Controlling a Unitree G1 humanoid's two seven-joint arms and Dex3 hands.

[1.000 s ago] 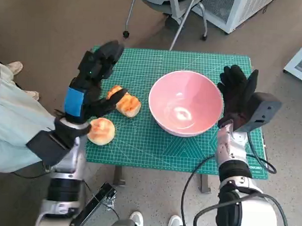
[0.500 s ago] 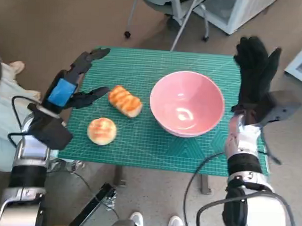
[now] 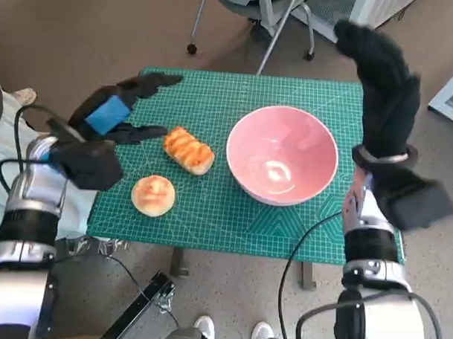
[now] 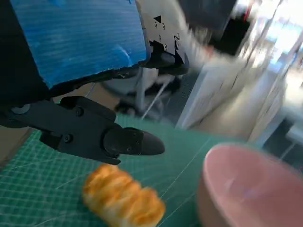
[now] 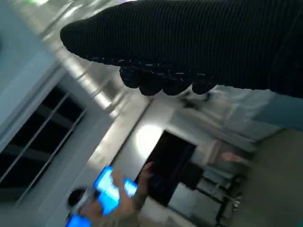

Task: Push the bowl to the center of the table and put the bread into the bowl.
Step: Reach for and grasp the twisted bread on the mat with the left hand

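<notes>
The left hand hangs with its fingers apart and nothing in them, above the table's far-left part. Just past its fingertips lies the long bread; the round bun sits below the hand, nearer the robot. Beyond the long bread, on its far side from the left hand, stands the pink bowl, roughly mid-table and empty. The right hand is raised high beside the bowl's outer rim, clear of it, fingers extended and holding nothing.

The push looks about finished, so the bread step seems next: the left hand must drop and close on the long bread, then carry it over the rim.

Compared with a second ago, the left hand has drawn back from the long bread and swung outward, and the right hand has lifted up and away from the bowl's side. The bowl has hardly shifted.
</notes>
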